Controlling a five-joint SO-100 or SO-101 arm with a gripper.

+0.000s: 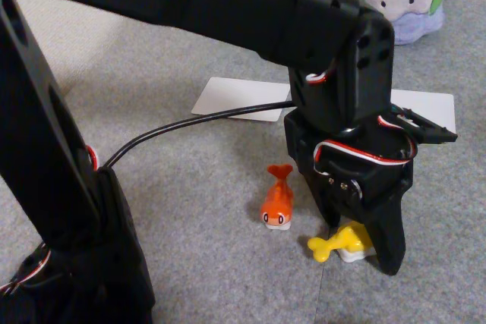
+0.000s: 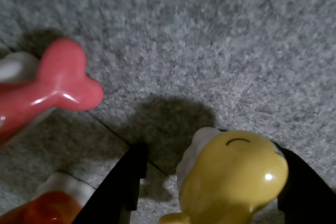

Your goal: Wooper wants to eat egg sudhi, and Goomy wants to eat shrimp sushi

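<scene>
Two claw fingers straddle the egg sudhi (image 2: 233, 179) on the carpet (image 1: 190, 187); the claw (image 1: 364, 252) is spread, not pinching, probably lining up Wooper's meal.

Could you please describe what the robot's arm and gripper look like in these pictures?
The arm is built of matte black, boxy plastic segments. Red, white and black twisted wires loop around the wrist joint, and a thin black cable trails off toward the base. The gripper is black too, with tapering pointed fingers that show as dark flat blades in the wrist view.
</scene>
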